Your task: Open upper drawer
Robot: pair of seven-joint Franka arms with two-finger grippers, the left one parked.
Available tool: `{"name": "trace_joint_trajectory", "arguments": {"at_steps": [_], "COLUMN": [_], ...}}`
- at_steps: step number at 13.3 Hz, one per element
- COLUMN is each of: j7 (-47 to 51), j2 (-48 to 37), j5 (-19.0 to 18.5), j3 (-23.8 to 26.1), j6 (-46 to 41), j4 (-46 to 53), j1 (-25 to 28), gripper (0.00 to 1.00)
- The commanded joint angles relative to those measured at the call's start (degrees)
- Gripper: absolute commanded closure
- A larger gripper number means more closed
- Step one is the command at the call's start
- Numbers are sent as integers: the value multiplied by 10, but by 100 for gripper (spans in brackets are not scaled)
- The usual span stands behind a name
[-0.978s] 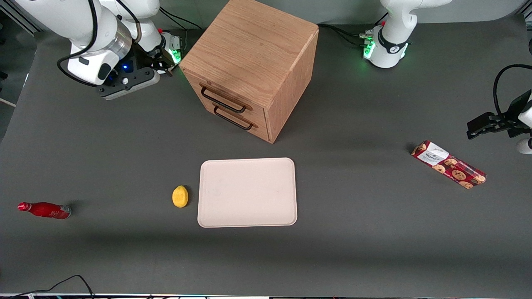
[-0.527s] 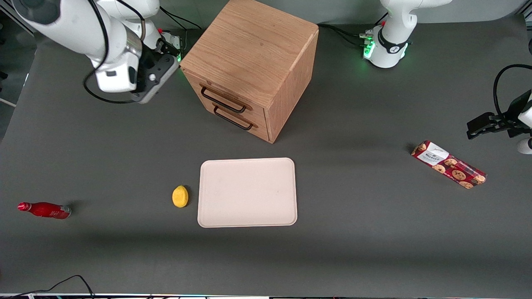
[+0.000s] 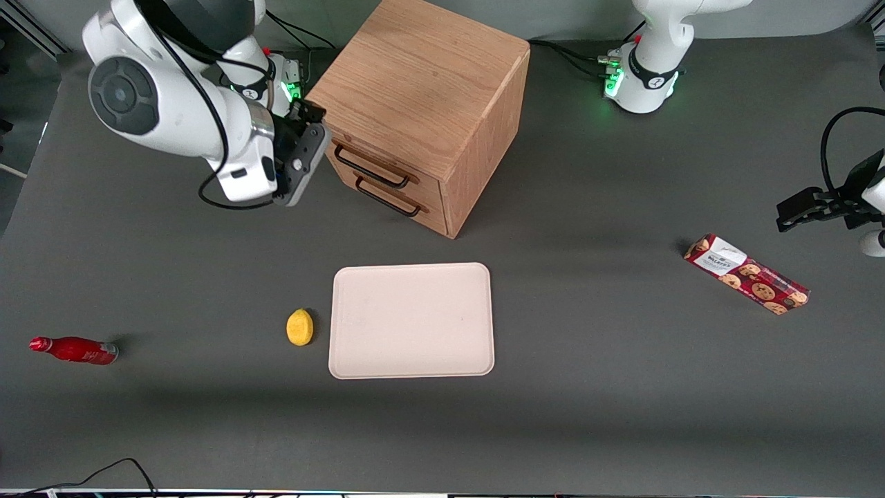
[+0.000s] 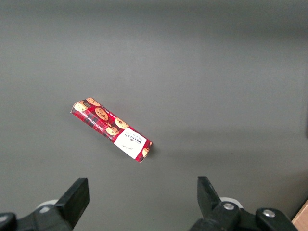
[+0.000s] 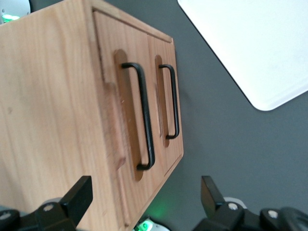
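Count: one cabinet [image 3: 422,111], two drawers, two black wire handles; one tray [image 3: 412,320], one lemon [image 3: 300,326], one red bottle [image 3: 75,350], one biscuit pack [image 3: 747,274].

Cabinet sits on the bench [image 3: 622,387] near the edge farthest from the front camera, roughly mid-length, turned at an angle; upper drawer [image 3: 377,160] is the top one of the two, front flush with the cabinet face, shut; its handle [image 3: 370,166] lies just above the lower drawer's handle [image 3: 387,197].

Gripper [image 3: 308,142] hangs just beside the corner of the cabinet at the working arm's end, level with the drawer fronts, close to the end of the upper handle but apart from it; jaws spread wide, nothing between them; the wrist view shows both fingers [image 5: 79,195] well apart with the upper drawer [image 5: 132,115] ahead of them.

Tray flat near mid-bench, nearer the front camera than the cabinet; lemon just beside the tray, not touching; bottle lying on its side near the bench edge at the working arm's end; biscuit pack lying flat toward the parked arm's end.
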Motion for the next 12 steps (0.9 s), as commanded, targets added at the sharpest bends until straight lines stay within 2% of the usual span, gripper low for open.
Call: {"name": "trace_joint_trajectory", "arguments": {"at_steps": [1,12], "j7": [-3,10], "j2": [16,-9], "j5": [15,15], "j3": [2,41], "j6": [57,215], "j4": [-32,-187], "j1": [9,12], "gripper": [0,0]}}
